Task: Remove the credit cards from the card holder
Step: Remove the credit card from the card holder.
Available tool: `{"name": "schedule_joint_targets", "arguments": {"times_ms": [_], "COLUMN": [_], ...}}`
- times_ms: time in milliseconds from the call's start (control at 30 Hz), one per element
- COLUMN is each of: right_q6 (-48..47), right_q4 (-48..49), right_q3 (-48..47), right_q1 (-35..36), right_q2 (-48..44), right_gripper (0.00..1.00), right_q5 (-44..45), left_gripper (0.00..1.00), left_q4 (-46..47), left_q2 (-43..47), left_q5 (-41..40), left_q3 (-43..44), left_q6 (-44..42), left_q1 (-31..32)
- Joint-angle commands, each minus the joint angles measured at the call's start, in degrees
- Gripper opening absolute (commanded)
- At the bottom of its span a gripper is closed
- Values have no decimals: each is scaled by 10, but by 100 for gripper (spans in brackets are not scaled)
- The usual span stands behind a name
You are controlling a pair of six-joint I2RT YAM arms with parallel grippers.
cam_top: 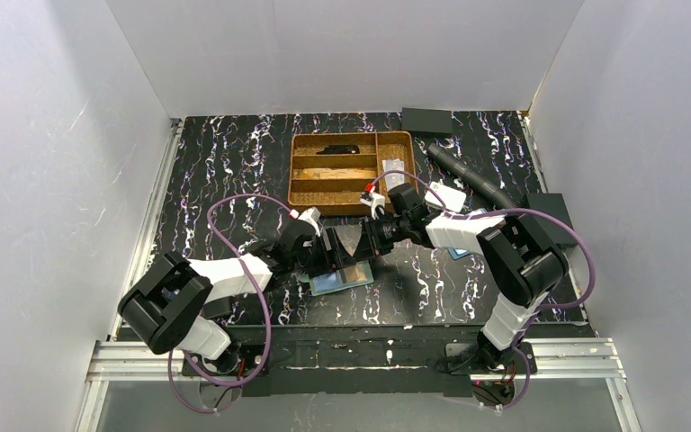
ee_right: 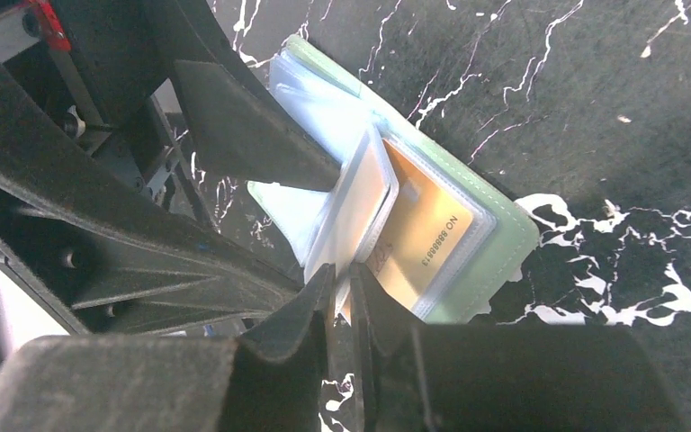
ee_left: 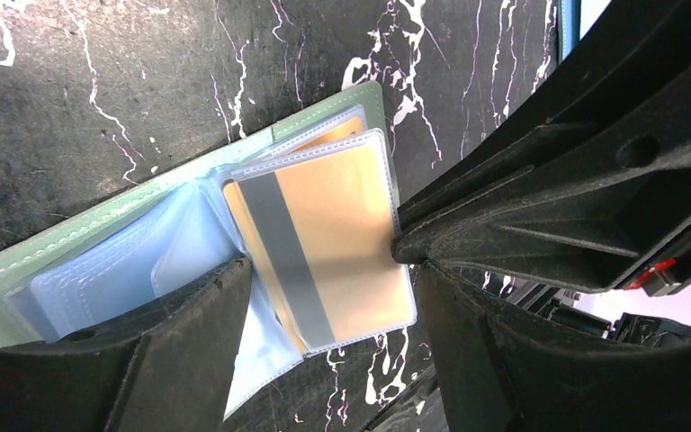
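Note:
The teal-green card holder (cam_top: 342,277) lies open on the black marbled table, between both arms. One clear pocket page stands lifted, with an orange-gold credit card (ee_left: 342,234) inside it, grey stripe showing. My right gripper (ee_right: 344,281) is slightly open at the free edge of that card and its pocket (ee_right: 360,211). A second orange-gold card (ee_right: 427,236) lies flat in the pocket against the green cover (ee_right: 495,256). My left gripper (ee_left: 328,274) is open, straddling the lifted page. Its left finger (ee_left: 189,333) presses down on the other clear pages (ee_left: 117,270).
A wooden divided tray (cam_top: 353,171) sits behind the grippers. A black box (cam_top: 426,120) and a black tube (cam_top: 470,176) are at the back right, with another black block (cam_top: 549,211) at the right edge. A blue flat item (cam_top: 457,254) peeks from under the right arm.

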State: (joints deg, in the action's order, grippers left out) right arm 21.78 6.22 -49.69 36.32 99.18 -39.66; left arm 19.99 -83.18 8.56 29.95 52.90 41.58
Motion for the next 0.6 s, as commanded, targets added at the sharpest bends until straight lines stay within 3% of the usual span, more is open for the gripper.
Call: {"name": "schedule_joint_targets", "arguments": {"times_ms": [0,367,533,567], "right_q6": [49,96,73,49], "right_q4": [61,115,83,61], "right_q3": [-19,-7,-13,-17], "right_q1": [17,11,11,10], "right_q2": [7,5,4,1], "right_gripper": [22,25,26,30], "right_q5": [-90,-122,-103,-83], "left_gripper": [69,67,63,63], "left_q4": [-33,-28,-27,-27], "left_q2": [-11,-63,-58,-53], "left_q5": [30,50,43,39], "left_q3": [-31,-11,-19,-25], "left_q6": [-24,-16,-10,-9], "left_q1": [7,7,7,7]}}
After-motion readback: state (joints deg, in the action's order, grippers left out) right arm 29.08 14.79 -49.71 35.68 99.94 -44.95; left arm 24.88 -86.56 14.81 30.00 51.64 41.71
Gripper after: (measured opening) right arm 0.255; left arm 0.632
